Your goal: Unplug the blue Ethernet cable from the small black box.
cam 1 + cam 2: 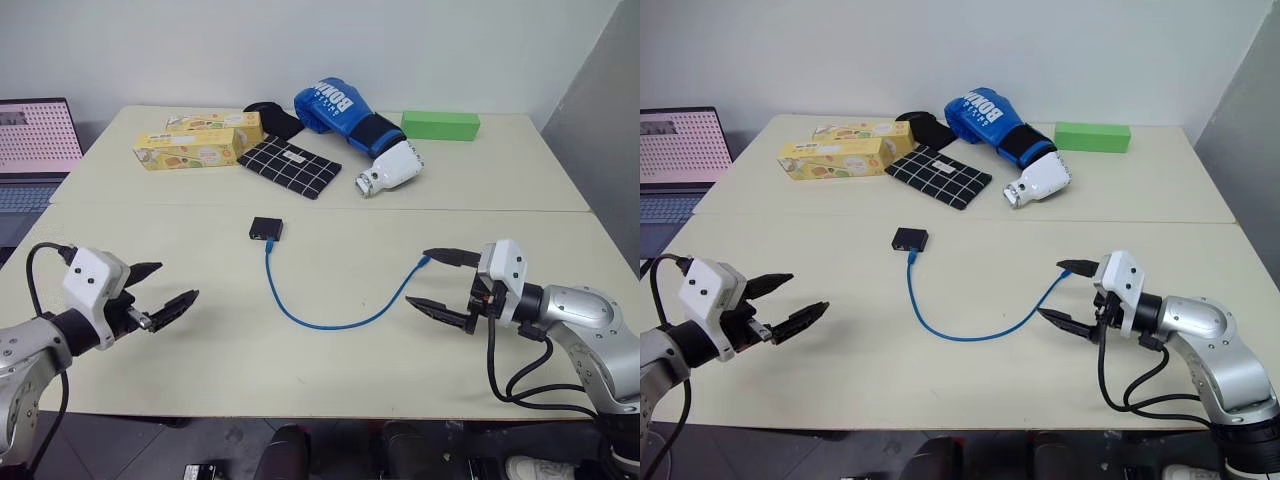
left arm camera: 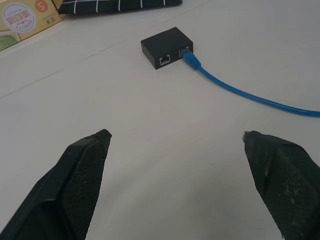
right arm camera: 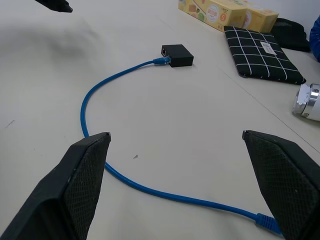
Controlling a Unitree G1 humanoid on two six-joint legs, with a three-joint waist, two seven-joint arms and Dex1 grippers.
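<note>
The small black box [image 1: 265,229] lies flat near the middle of the table. The blue Ethernet cable [image 1: 320,322] is plugged into its near side and curves toward me, then right. Its free plug [image 1: 424,262] lies on the table by my right gripper [image 1: 420,278], which is open with nothing between its fingers. My left gripper [image 1: 175,283] is open and empty too, hovering at the near left, well away from the box. In the left wrist view the box [image 2: 167,47] shows two ports, with the blue plug [image 2: 189,56] in one.
Along the far side lie two yellow cartons [image 1: 195,143], a black white-gridded cloth [image 1: 290,165], a blue boxing glove [image 1: 345,115], a white bottle [image 1: 390,168] and a green block [image 1: 440,125]. A laptop [image 1: 35,150] stands off the table's left edge.
</note>
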